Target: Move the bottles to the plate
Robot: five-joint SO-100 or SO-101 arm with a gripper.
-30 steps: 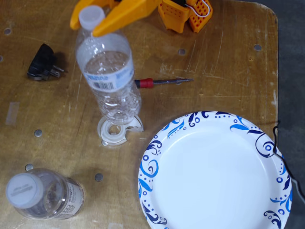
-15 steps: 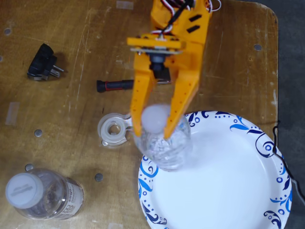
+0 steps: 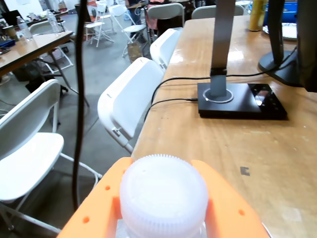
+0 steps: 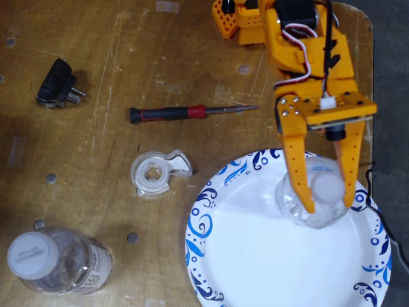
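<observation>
One bottle (image 4: 313, 203), clamped at its cap by the gripper (image 4: 327, 206), stands near the plate (image 4: 255, 256) rim at one o'clock and could tip off on release.

End effector (image 3: 163, 208) fingers clamp white ribbed bottle cap (image 3: 163, 196); chairs (image 3: 130, 99) beyond.

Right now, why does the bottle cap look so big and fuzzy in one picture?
In the wrist view the white cap sits right under the camera, so it fills the bottom edge and looks soft, while the far chairs stay sharper. In the fixed view the same bottle in the claw looks small and slightly blurred, and the table shows gentle glare.
</observation>
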